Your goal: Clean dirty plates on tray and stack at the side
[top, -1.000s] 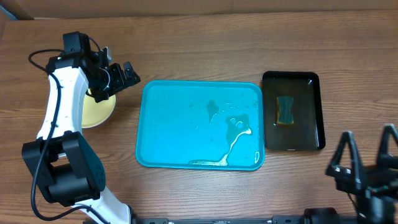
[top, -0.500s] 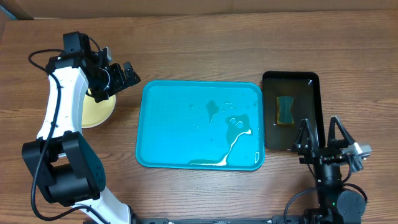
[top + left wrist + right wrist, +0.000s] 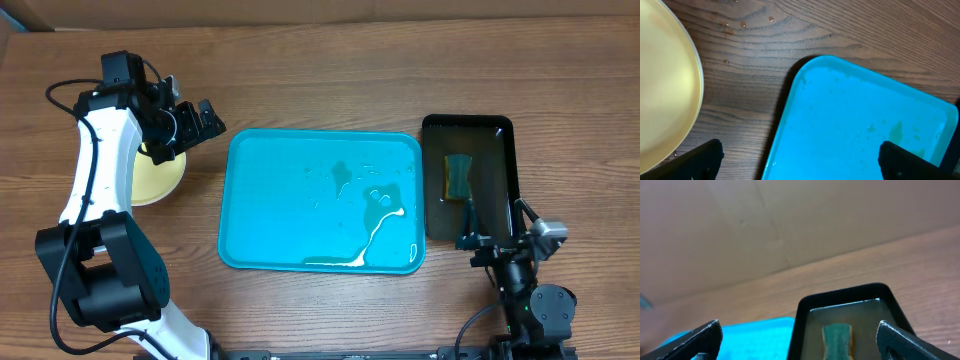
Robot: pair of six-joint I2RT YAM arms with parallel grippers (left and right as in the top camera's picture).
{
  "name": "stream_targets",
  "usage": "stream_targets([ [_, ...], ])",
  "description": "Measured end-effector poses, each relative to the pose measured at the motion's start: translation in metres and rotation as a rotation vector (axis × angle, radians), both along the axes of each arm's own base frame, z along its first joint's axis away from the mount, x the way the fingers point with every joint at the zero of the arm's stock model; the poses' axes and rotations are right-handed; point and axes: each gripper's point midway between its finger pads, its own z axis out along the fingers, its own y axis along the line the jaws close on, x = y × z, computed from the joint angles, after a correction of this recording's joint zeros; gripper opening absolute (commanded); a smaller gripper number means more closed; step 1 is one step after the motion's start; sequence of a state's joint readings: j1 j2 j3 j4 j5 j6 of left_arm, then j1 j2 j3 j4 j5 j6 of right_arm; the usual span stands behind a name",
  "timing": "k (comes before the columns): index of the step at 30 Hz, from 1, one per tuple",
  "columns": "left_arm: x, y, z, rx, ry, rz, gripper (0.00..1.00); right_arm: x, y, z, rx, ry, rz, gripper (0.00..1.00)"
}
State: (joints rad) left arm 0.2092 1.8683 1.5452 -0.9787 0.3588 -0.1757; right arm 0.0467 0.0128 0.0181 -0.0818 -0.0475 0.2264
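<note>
Your tray [image 3: 270,200] lies flat in the middle of the counter [image 3: 330,70]. Its long side runs from the counter's left edge toward the right edge. Its short side points from the near edge to the far edge. The tray is wet. A puddle [image 3: 380,200] and a pale streak [image 3: 372,238] sit in its right half.

The pale yellow plate [image 3: 160,182] lies flat near the counter's left edge. It is just beside the tray's left end but does not touch it. Your left arm [image 3: 100,160] hides part of the plate, so you cannot tell if other plates lie under it. Your left jaws hang over the plate's far right rim. They are wide open and hold nothing. In the left wrist view the two fingertips [image 3: 702,160] sit far apart.

A black basin [image 3: 467,119] stands just beside the tray's right end. Its long side points from near edge to far edge. A sponge [image 3: 458,177] lies in it the same way.

Your right jaws are close to the counter's near right corner, by the basin's near end. They point toward the far edge. They are wide open and hold nothing, with the fingertips [image 3: 695,340] far apart.
</note>
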Motion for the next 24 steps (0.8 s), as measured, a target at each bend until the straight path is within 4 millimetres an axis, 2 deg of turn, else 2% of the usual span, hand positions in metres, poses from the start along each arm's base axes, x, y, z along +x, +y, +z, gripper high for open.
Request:
stream_targets([
  [5,0.0,0.0,0.0,0.0,0.0,0.0,1.0,-0.0007,0.0055,0.0,-0.145,-0.019,0.035,1.0],
  [9,0.0,0.0,0.0,0.0,0.0,0.0,1.0,-0.0008,0.0058,0.0001,-0.194,-0.026,0.038,1.0],
  [24,0.0,0.0,0.0,0.0,0.0,0.0,1.0,-0.0008,0.0058,0.0,-0.213,-0.028,0.039,1.0],
])
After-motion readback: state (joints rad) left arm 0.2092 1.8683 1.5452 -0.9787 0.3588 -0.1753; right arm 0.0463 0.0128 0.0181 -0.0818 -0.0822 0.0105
